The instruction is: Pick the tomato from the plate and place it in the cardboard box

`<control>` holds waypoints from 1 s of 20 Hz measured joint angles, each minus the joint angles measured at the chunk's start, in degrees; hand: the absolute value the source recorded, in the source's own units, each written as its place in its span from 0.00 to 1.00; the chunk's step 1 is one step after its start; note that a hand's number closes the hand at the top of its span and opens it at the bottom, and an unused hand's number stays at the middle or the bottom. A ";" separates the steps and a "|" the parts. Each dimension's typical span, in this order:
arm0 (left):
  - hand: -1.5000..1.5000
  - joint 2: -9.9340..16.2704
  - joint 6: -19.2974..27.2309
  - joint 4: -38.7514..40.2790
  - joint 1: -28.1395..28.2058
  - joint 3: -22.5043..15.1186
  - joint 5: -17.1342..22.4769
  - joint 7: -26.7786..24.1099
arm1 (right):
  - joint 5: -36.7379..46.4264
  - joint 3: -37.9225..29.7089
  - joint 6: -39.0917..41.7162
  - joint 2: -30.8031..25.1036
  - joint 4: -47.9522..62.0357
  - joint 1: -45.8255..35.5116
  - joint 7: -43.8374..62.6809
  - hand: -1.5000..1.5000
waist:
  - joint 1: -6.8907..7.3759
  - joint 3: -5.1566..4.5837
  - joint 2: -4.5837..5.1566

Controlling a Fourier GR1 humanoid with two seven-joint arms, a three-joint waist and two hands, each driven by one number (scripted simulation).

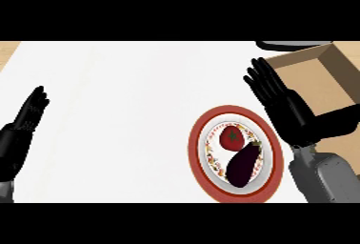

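A red tomato [232,137] lies on a red-rimmed plate [204,164] at the lower right of the white counter, touching a dark purple eggplant [243,163] just below it. The open cardboard box [318,71] stands at the upper right. My right hand [285,107] is open with straight fingers, hovering to the right of the plate and overlapping the box's near wall; it holds nothing. At the left edge my left hand [25,125] rests open, fingers up, far from the plate.
A dark object [285,45] shows partly at the top edge behind the box. The counter's tan edge [7,50] appears at the upper left corner. Wide white counter spreads between my left hand and the plate.
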 measured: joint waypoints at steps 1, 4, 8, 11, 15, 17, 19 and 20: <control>0.50 -0.64 -0.14 0.59 -0.17 0.28 0.10 0.21 | 0.64 -0.25 -0.59 0.05 -0.24 0.29 0.43 0.00 | -0.07 0.08 -0.27; 0.50 -2.24 -0.93 1.56 0.06 1.57 3.53 2.68 | 4.24 -1.49 -5.82 -0.82 -2.07 2.38 1.53 0.00 | -0.61 0.19 -0.92; 0.50 -4.78 -0.96 2.08 1.10 3.03 8.77 7.00 | 13.42 -6.29 -15.18 -6.22 -1.45 5.33 1.12 0.00 | -2.61 -0.07 -1.49; 0.50 -5.96 -1.26 2.03 1.95 3.55 11.47 9.20 | 20.75 -8.17 -24.48 -5.21 -4.22 8.39 -4.23 0.00 | -3.06 0.11 -1.87; 0.50 -6.97 -1.39 0.38 2.10 3.27 13.50 12.43 | 31.49 -3.59 -32.32 -3.47 -11.96 14.55 -8.43 0.00 | -2.36 0.21 -1.90; 0.50 -7.00 -1.34 -0.70 1.67 3.49 14.40 14.32 | 37.13 -0.08 -33.99 -4.12 -16.28 17.59 -6.57 0.00 | -2.01 0.21 -1.86; 0.50 -7.12 -1.36 -0.92 1.47 3.55 14.88 15.33 | 41.78 2.32 -32.84 -6.93 -18.70 19.57 -1.52 0.00 | -1.82 0.13 -1.81; 0.50 -7.11 -1.24 -0.70 1.11 3.65 14.89 15.64 | 43.90 3.42 -31.70 -8.52 -18.99 20.49 0.98 0.00 | -1.83 0.08 -1.74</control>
